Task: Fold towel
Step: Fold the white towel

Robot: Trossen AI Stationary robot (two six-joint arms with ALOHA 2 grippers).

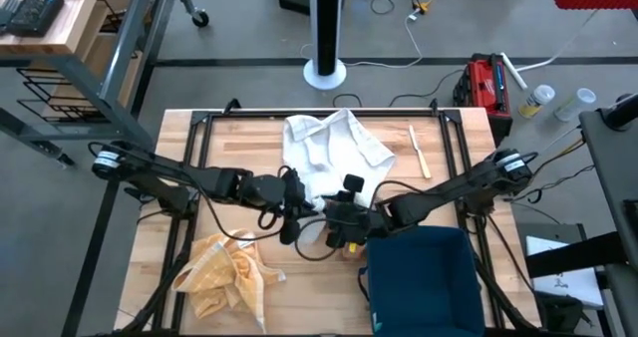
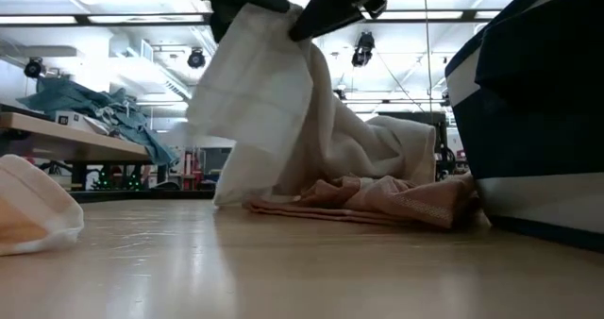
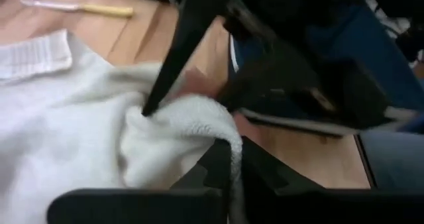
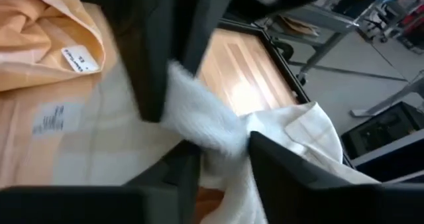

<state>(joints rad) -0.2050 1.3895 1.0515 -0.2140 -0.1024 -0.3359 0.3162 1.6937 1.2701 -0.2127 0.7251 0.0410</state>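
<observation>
High view: white towel (image 1: 329, 148) lies crumpled at upper centre of the wood worktop (image 1: 449, 163), one end pulled down to frame centre where both arms meet. Left gripper (image 1: 292, 205) comes in from left, right gripper (image 1: 344, 217) from right, both at the towel's lower end. Yellow checked cloth (image 1: 224, 272) sits lower left; dark blue bin (image 1: 424, 282) lower right; small knife w/ pale handle (image 1: 419, 150) right of the towel.

Low view: towel (image 2: 260, 102) hangs from dark fingers at frame top, draping down to the worktop; pinkish cloth (image 2: 377, 198) bunched beneath it, touching the bin (image 2: 538, 111) at right.

Left wrist view: left fingers (image 3: 218, 168) together, clamped on a towel fold (image 3: 99, 131); right arm's fingers press the same fold from above.

Right wrist view: right fingers (image 4: 278, 161) slightly apart w/ a towel ridge (image 4: 205, 121) between them, closing on it; yellow cloth (image 4: 46, 45) at upper left.
</observation>
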